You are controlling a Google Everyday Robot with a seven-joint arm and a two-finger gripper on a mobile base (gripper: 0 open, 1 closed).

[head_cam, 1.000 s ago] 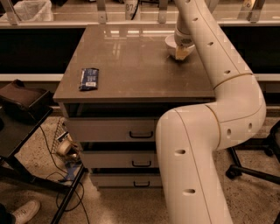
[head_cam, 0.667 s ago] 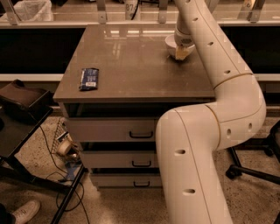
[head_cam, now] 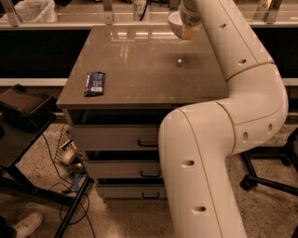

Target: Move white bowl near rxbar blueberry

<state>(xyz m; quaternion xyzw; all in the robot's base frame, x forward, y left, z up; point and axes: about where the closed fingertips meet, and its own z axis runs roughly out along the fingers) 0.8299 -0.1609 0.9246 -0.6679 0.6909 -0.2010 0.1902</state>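
The white bowl [head_cam: 175,22] is off the tabletop, held above the far right part of the brown cabinet top [head_cam: 139,65]. My gripper [head_cam: 188,30] is at the bowl's right rim, shut on it, with my white arm reaching in from the lower right. The rxbar blueberry [head_cam: 94,83], a flat dark blue wrapper with a white label patch, lies near the front left edge of the top, far from the bowl.
The cabinet has drawers with handles [head_cam: 148,143] on its front. A black stand [head_cam: 23,111] and cables [head_cam: 70,158] sit at the left. An office chair base [head_cam: 265,179] stands on the right. A shelf with containers [head_cam: 32,9] runs behind.
The bowl has risen off the tabletop with my gripper and shifted slightly left. The rxbar has not moved.
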